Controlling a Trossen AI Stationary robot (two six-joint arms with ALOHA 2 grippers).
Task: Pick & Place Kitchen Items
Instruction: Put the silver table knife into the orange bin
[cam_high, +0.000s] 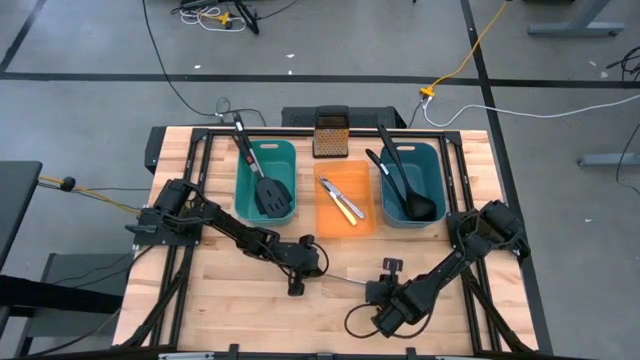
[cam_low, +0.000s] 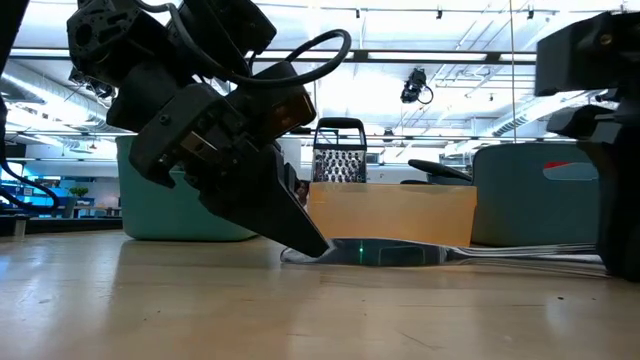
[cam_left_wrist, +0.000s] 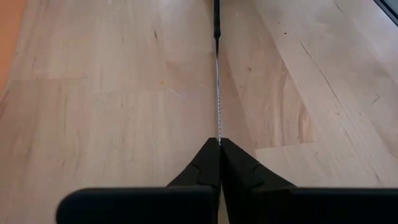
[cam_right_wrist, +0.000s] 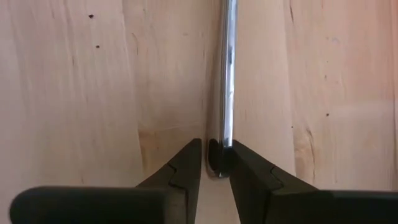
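A slim silver knife (cam_high: 345, 281) lies along the wooden table (cam_high: 220, 300) near its front edge, between my two grippers. My left gripper (cam_high: 297, 286) is shut on the knife's blade end, and my right gripper (cam_high: 374, 291) is part open around its handle end. In the low view the knife (cam_low: 440, 255) stretches low over the table from the left gripper's fingers (cam_low: 305, 240) toward the right arm (cam_low: 615, 200). A black spatula rests in the left teal bin, two knives (cam_high: 342, 198) in the orange bin, and black ladles (cam_high: 405, 190) in the right teal bin. My left gripper pinches the thin blade near its tip (cam_left_wrist: 218, 134) between its two fingers. The fingers slant down from the table's left and lie along the knife. The blade runs straight away from them, low over the table. My right gripper has the rounded end of the silver handle (cam_right_wrist: 219, 149) between its two part-open fingers. The fingers come from the table's right and lie along the knife, which lies low over the wood.
The left teal bin (cam_high: 248, 160), orange bin (cam_high: 368, 225) and right teal bin (cam_high: 436, 165) stand in a row at the back, with an upright metal grater (cam_high: 330, 135) behind the orange one. Bare wood lies in front of the bins around both grippers.
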